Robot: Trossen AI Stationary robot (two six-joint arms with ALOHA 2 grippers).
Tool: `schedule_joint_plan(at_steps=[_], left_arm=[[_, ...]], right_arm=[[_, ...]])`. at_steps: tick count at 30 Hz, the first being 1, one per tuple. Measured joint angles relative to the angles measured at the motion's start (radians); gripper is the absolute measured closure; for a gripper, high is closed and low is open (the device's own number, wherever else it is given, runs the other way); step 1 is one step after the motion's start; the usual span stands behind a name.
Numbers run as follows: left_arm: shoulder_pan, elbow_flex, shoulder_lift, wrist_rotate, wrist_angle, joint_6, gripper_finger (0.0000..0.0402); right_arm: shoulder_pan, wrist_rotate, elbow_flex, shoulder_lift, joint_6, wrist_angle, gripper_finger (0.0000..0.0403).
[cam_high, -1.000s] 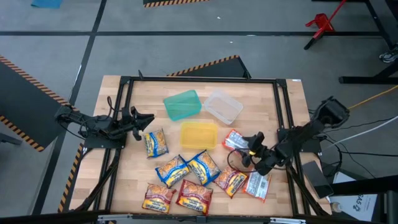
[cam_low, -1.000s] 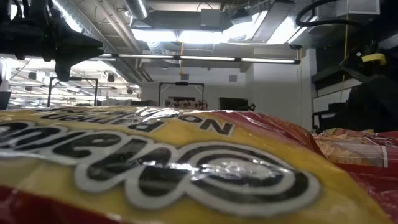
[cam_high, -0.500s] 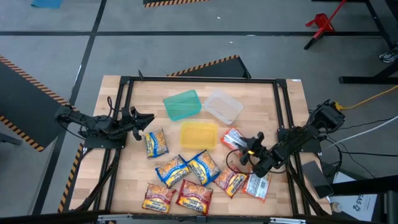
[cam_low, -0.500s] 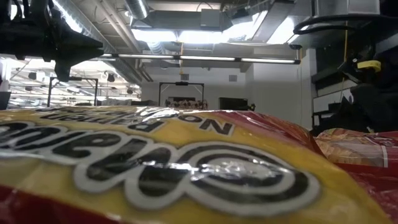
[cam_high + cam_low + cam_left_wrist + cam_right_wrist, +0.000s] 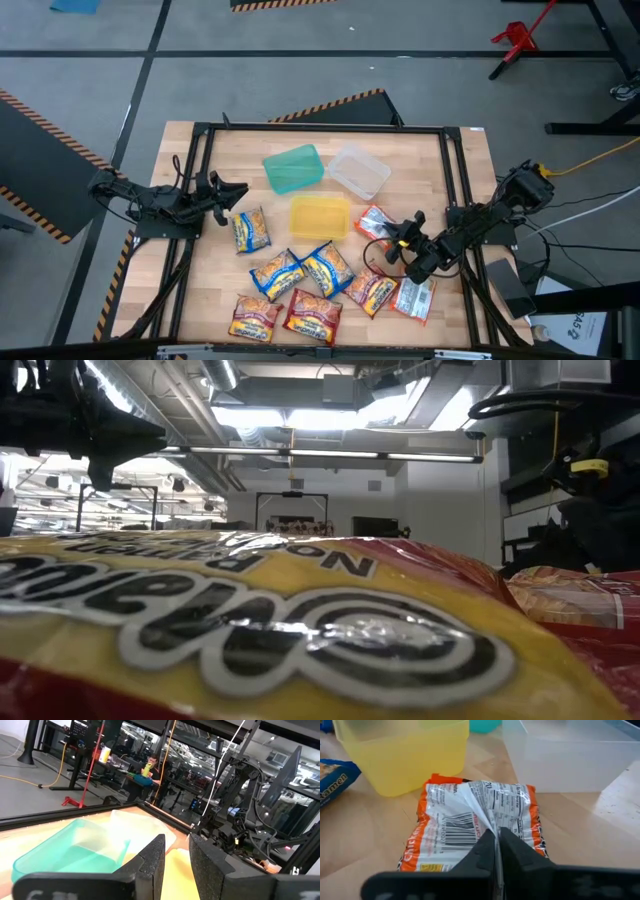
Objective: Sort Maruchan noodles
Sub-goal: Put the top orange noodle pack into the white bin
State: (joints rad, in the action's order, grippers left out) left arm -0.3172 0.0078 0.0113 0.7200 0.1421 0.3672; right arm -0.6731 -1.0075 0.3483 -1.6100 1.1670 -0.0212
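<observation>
Several Maruchan noodle packets lie flat on the wooden table (image 5: 200,280): blue ones (image 5: 251,229) (image 5: 326,268), orange-red ones (image 5: 313,315), a red-and-white one (image 5: 414,297). My right gripper (image 5: 398,238) is shut on one orange-red packet (image 5: 470,820), which lies barcode side up beside the yellow container (image 5: 319,216). My left gripper (image 5: 228,192) waits above the table's left side, open by a narrow gap (image 5: 177,865), holding nothing. One packet (image 5: 300,630) fills the low view. My right gripper pinches the raised back seam (image 5: 481,822) of the orange-red packet between its two fingers, near the packet's middle. The fingers come slanting down from the table's right side. The packet rests flat on the table, its foil pulled up into a ridge at the fingers.
A teal container (image 5: 294,168) and a clear container (image 5: 359,171) stand at the far middle, the yellow one just nearer. A black frame (image 5: 320,128) runs around the table. Bare wood shows at the far left and far right corners.
My right gripper has shut its fingers on the orange-red packet's back seam, with the arm settling slightly. The packet stays on the table.
</observation>
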Motion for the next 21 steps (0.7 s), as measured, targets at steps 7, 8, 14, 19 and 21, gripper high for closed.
schedule_joint_plan(at_steps=[7,8,14,19,21], left_arm=[[0.0,0.0,0.0,0.0,0.0,0.0,0.0319],[0.0,0.0,0.0,0.0,0.0,0.0,0.0319],[0.0,0.0,0.0,0.0,0.0,0.0,0.0319],[0.0,0.0,0.0,0.0,0.0,-0.002,0.0319],[0.0,0.0,0.0,-0.002,0.0,-0.003,0.0319]], right_arm=[[0.0,-0.008,0.016,0.002,0.006,0.003,0.0402],[0.0,-0.007,0.021,0.004,0.006,0.004,0.0402],[0.0,0.031,0.044,0.052,-0.002,0.016,0.0401],[-0.001,0.028,0.073,0.117,-0.022,0.105,0.04],[-0.001,0.01,0.091,0.144,-0.023,0.151,0.0401]])
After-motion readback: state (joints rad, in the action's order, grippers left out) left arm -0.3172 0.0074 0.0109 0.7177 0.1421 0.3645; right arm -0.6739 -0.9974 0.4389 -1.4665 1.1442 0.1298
